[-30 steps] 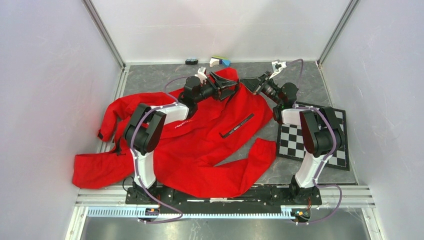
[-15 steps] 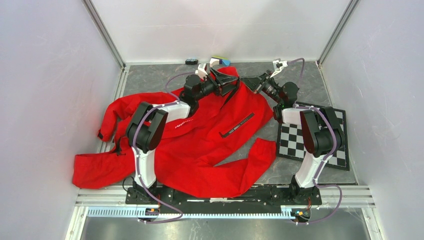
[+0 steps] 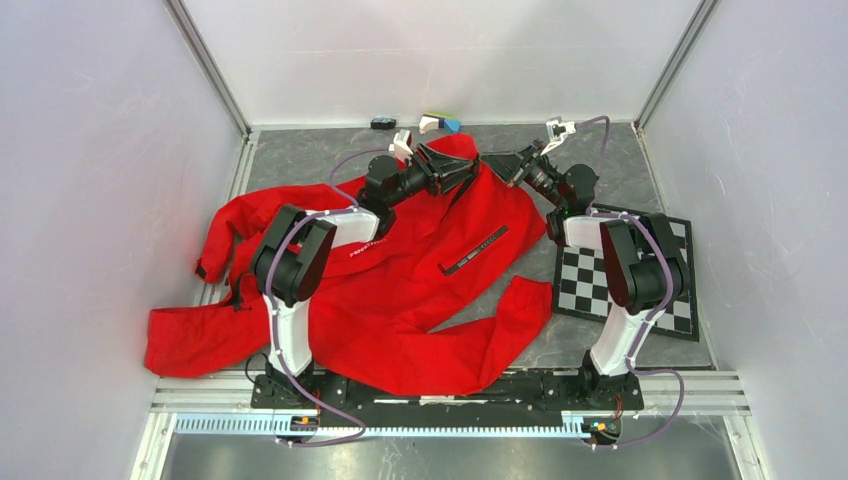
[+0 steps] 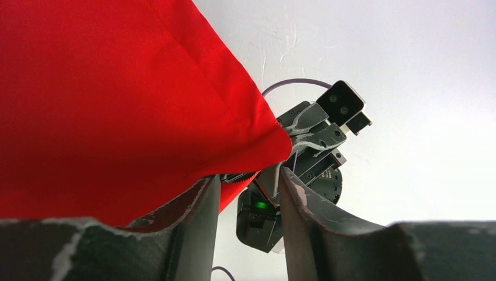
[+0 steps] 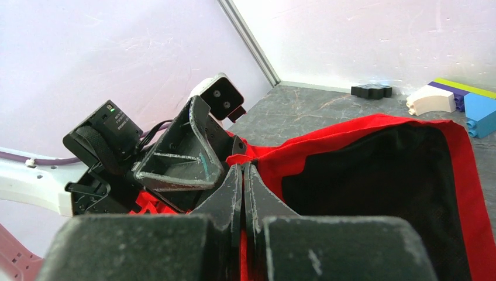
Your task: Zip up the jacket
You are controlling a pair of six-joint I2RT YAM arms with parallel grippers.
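Observation:
The red jacket (image 3: 420, 290) lies spread over the table, its collar end lifted at the back. My right gripper (image 3: 492, 163) is shut on the jacket's red edge; in the right wrist view (image 5: 242, 175) fabric shows between the closed jaws, beside the dark lining (image 5: 374, 175). My left gripper (image 3: 468, 170) is open right next to it. In the left wrist view (image 4: 248, 190) its jaws stand apart, the jacket (image 4: 117, 88) draped over the left finger (image 4: 196, 216), with a bit of zipper teeth at the tips. The right gripper's body (image 4: 310, 146) faces it.
A checkerboard (image 3: 625, 275) lies at the right under the right arm. A small black piece (image 3: 383, 123) and white and blue blocks (image 3: 440, 123) sit at the back wall. Jacket sleeves reach the left wall and the front rail.
My left gripper has partly closed its jaws at the collar edge. The right gripper has held its grip and place.

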